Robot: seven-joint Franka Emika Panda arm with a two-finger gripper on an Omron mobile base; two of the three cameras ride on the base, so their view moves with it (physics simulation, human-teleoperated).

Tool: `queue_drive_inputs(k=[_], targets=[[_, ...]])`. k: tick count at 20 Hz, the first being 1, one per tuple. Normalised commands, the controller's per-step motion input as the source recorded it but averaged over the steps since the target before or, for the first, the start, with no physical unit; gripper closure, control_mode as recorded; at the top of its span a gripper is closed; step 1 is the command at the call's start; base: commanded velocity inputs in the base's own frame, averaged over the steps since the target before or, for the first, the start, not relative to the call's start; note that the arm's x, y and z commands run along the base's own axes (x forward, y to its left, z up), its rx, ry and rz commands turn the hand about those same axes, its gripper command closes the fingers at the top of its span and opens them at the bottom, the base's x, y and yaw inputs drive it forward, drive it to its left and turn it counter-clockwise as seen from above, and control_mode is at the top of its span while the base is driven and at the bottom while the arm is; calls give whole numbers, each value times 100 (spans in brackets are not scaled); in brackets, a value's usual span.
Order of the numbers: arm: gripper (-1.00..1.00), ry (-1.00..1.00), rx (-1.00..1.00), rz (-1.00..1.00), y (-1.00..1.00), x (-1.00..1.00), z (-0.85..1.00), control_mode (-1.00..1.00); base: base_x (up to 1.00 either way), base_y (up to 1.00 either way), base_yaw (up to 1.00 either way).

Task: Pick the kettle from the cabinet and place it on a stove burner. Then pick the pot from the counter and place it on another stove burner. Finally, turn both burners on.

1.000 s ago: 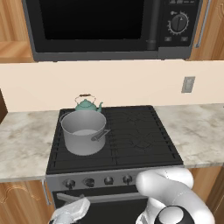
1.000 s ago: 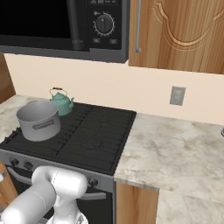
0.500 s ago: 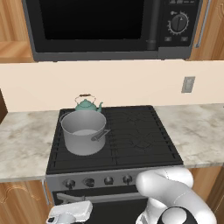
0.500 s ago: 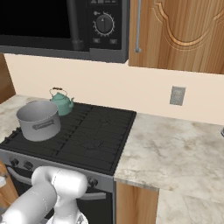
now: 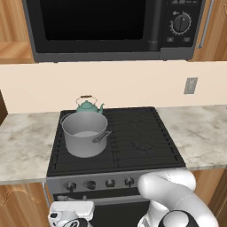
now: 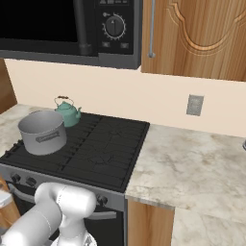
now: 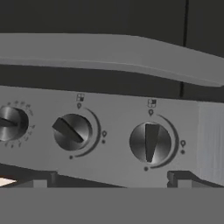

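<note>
Down low in front of the stove, the gripper (image 7: 111, 177) has its two dark finger tips set wide apart with nothing between them, just below the grey control panel. In the hand view a knob (image 7: 150, 142) with an upright pointer sits nearest the fingers, another knob (image 7: 72, 132) beside it has its pointer turned aslant, and a long grey oven handle (image 7: 109, 52) runs across above them. On the cooktop, the pot (image 5: 84, 133) stands upright on the front-left burner, its inside bare grey metal. Just behind it, on the rear-left of the stove burners (image 5: 133, 133), sits the kettle (image 5: 88, 106). To either side lies the counter (image 5: 201, 133), and overhead the microwave (image 5: 111, 26) beside the cabinet (image 6: 202, 33).
</note>
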Motion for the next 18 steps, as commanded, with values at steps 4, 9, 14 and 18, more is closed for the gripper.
queue_drive_inputs(k=[4,9,14,18], targets=[[-100,0,1,0,1,4,0,-100,0,0,0],[-100,0,0,0,6,26,0,-100,0,0,0],[-100,0,0,0,20,29,-2,-100,0,0,0],[-100,0,0,0,23,15,-7,-100,0,0,0]])
